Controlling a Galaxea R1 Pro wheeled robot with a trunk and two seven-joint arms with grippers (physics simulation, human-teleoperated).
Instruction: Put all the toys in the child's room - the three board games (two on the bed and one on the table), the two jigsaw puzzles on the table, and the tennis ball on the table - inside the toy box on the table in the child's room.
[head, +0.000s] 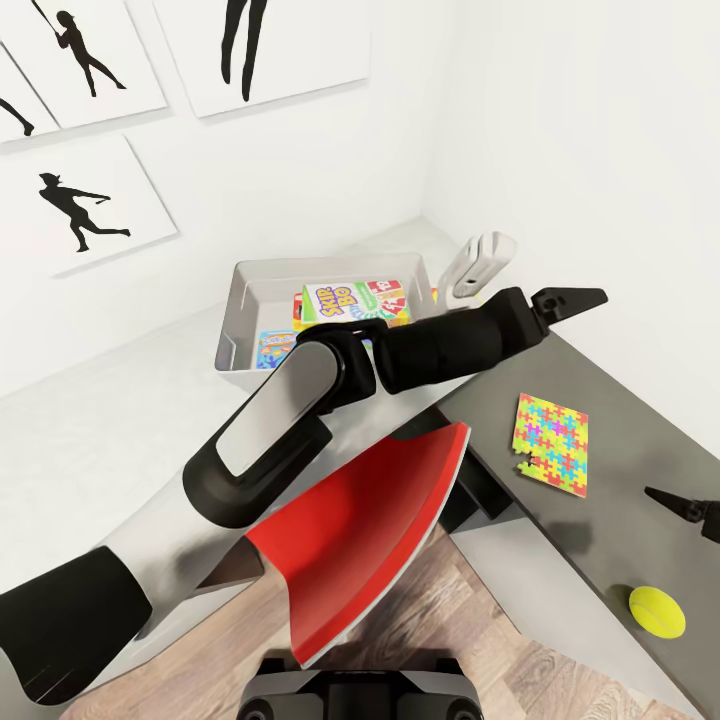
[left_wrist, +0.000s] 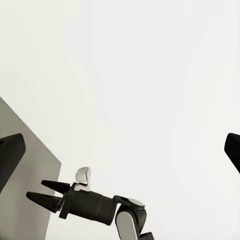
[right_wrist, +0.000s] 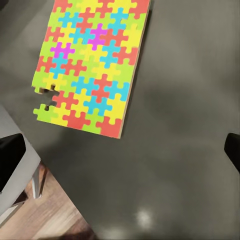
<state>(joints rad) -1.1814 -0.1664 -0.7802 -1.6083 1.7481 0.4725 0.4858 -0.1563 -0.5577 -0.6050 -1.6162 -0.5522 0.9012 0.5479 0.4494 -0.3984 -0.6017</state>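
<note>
- Head view: left arm reaches across the frame from 7 o'clock toward 2 o'clock. Left claw (head: 570, 299) hangs over the far end of the dark grey counter (head: 610, 380), holding nothing; its fingers look spread.
- Left wrist view: that claw's two dark fingertips (left_wrist: 10, 155) sit at opposite frame edges, so it is wide. White wall ahead.
- Left wrist view also catches the right claw (left_wrist: 44, 194) from the side: prongs parted, nothing between them.
- Head view: right claw (head: 685, 508) is at 4 o'clock by the frame edge, over the dark counter, past the jigsaw puzzle (head: 550, 442).
- Right wrist view: fingertips (right_wrist: 11, 159) at opposite edges, wide, empty. It looks down on the same puzzle (right_wrist: 90, 65), which lies flat on the dark counter (right_wrist: 180, 150); a piece or so is missing from one edge.
- Toy box (head: 232, 300) sits on the pale counter (head: 90, 440) just above frame centre, at 10 o'clock from the puzzle.
- Inside the box: a "Skip-Bo" game box (head: 333, 301) propped up, a green and red box (head: 385, 295) beside it, and a blue printed item (head: 275, 345) near the 7 o'clock corner.
- Tennis ball (head: 656, 611) is on the dark counter at 5 o'clock, near the edge, well apart from the puzzle.
- White clip-like object (head: 478, 262) stands just at 3 o'clock of the box.
- Baseball silhouette pictures (head: 85, 205) on the wall at 10 to 12 o'clock.
</note>
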